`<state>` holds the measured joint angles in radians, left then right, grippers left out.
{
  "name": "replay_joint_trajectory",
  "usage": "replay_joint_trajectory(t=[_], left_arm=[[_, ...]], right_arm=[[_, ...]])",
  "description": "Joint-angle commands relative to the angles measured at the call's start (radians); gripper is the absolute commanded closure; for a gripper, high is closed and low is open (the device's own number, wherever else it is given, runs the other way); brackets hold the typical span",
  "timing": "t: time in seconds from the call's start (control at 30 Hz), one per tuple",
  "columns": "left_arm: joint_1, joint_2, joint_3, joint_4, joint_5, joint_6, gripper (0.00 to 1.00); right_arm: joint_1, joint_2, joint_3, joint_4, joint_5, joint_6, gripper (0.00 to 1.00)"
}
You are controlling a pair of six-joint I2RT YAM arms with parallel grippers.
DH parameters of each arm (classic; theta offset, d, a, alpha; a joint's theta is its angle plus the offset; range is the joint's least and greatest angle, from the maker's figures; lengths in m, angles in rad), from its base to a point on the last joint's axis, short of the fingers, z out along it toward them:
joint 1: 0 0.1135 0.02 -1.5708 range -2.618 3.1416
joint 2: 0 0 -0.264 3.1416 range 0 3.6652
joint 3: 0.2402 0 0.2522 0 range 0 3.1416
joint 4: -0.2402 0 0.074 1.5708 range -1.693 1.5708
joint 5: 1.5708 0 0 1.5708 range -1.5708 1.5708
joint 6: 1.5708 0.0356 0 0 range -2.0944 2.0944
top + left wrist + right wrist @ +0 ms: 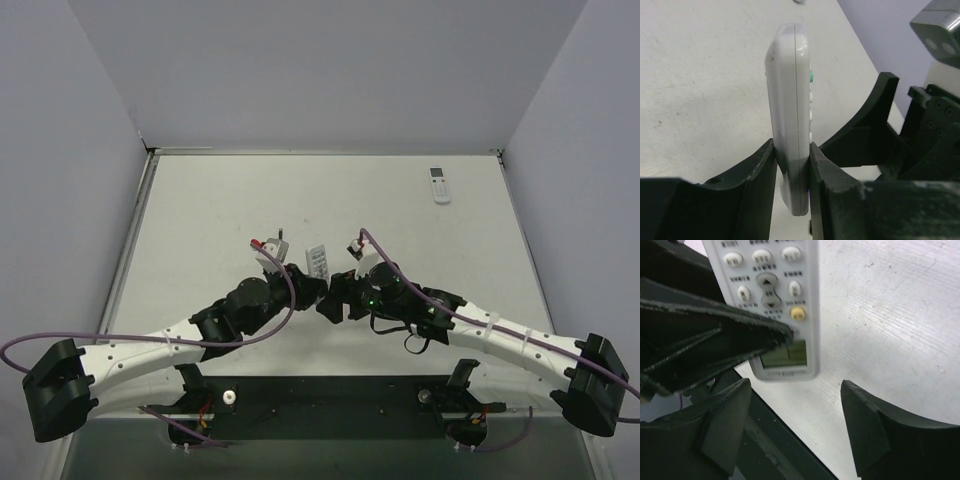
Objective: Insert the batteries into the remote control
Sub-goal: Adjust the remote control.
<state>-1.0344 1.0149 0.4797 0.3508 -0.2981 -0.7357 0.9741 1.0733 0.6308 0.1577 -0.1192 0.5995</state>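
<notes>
My left gripper (792, 165) is shut on the slim white remote control (790, 100) and holds it on its long edge above the table, gripping near the display end. In the top view the remote control (318, 262) sits between the two wrists at mid-table. In the right wrist view the remote control's (772, 290) button face and greenish display (785, 354) point toward my right gripper (795, 410), which is open and empty just short of the display end. A left finger (715, 335) crosses the remote there. One battery shows in the top view, just behind the left wrist camera.
A second, rounder white remote (438, 184) lies at the far right of the table. Grey walls close the table on three sides. The black base plate (330, 405) runs along the near edge.
</notes>
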Motion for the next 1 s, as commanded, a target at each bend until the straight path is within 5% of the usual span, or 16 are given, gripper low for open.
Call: replay_joint_trajectory(t=[0.0,0.2,0.43,0.8,0.97], left_arm=[[0.002,-0.077,0.069,-0.067,-0.029,0.246,0.96],[0.002,-0.121,0.123,-0.18,0.046,0.556,1.0],[-0.001,-0.104,0.186,-0.282,0.188,0.797,1.0],[-0.039,-0.078,0.238,-0.3,0.261,1.004,1.0],[-0.049,-0.072,0.247,-0.3,0.297,1.052,1.0]], right_arm=[[-0.025,-0.079,0.096,-0.153,0.024,-0.036,0.29],[-0.063,-0.102,0.314,-0.44,0.03,-0.064,0.15],[-0.149,0.003,0.581,-0.658,-0.074,-0.037,0.12],[-0.164,0.142,0.699,-0.739,-0.215,-0.043,0.12],[-0.167,0.183,0.692,-0.742,-0.284,-0.046,0.2]])
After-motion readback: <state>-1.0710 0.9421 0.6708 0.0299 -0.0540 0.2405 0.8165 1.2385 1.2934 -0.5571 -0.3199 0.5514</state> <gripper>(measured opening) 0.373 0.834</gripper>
